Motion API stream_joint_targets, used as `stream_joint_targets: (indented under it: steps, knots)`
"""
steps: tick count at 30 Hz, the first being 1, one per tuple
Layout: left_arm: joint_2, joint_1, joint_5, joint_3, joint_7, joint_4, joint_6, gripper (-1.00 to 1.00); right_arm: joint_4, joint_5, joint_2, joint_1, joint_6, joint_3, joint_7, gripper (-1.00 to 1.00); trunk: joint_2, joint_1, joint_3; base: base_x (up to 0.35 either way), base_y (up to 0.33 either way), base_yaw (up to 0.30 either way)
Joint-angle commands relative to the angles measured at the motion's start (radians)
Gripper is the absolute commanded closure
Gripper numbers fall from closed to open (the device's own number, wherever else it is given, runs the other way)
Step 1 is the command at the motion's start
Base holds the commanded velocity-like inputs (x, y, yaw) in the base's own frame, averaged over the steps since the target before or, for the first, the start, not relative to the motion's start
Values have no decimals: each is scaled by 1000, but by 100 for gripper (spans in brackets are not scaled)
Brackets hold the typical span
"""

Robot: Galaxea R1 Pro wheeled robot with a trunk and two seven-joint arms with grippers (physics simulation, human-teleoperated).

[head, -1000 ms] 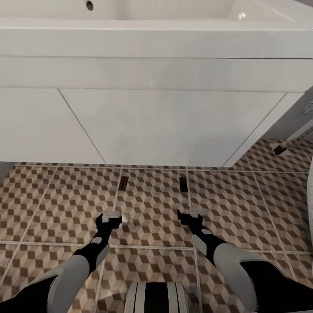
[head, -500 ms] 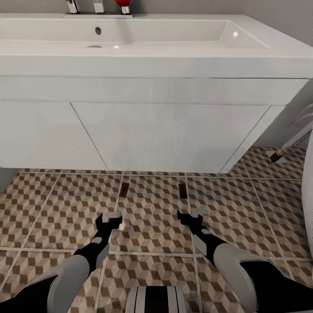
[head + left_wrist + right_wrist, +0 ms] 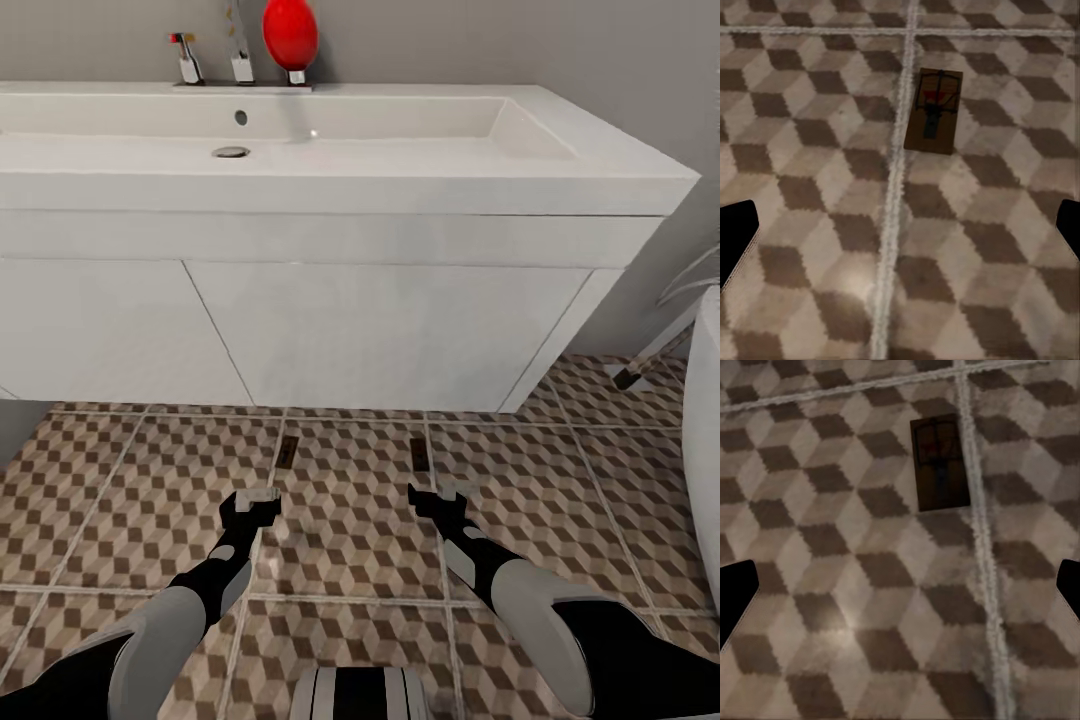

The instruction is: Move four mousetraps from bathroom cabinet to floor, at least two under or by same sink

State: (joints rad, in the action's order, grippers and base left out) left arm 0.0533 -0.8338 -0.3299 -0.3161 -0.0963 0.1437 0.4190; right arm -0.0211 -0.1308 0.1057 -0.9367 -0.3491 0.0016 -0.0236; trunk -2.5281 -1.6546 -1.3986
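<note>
Patterned cube tiles of the bathroom floor [image 3: 130,480] ran up to the white sink [image 3: 330,180], whose cabinet front rose at twelve o'clock from us. Two mousetraps lay flat on those tiles just in front of it: one mousetrap [image 3: 286,452] ahead of our left gripper [image 3: 250,497], the other mousetrap [image 3: 419,454] ahead of our right gripper [image 3: 438,494]. Both grippers hung low over the floor with fingers spread wide and holding nothing. In the left wrist view that side's board [image 3: 935,111] sat beside a pale grout line, clear of the dark fingers [image 3: 735,238] at the frame's edges. In the right wrist view its board [image 3: 940,463] likewise lay apart from the fingers [image 3: 736,592], close to a grout line.

We judged these two traps placed, directly next to the sink, which would satisfy the sink condition. The remaining boards, by our reckoning, were yet to be fetched from the cabinet. To do the step well, we would lift both arms straight up before turning, so no finger brushes a board. We would also keep the base from rolling over either trap on the way out.
</note>
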Motion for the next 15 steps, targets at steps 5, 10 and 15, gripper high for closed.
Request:
stream_joint_targets:
  steps: [5, 10, 15]
  knots:
    - [0, 0, -11, -3, -7, -1, 3, -100, 1, -9, 0, -1, -4, 1, -2, -100, 1, 2, 19, 0, 0, 0]
    - [0, 0, -11, -3, -7, -1, 3, -100, 1, -9, 0, -1, -4, 1, -2, -100, 2, 5, 38, 0, 0, 0]
    - [1, 0, -11, -3, -7, -1, 4, -100, 1, -9, 0, -1, -4, 2, -2, -100, 3, 7, 57, 0, 0, 0]
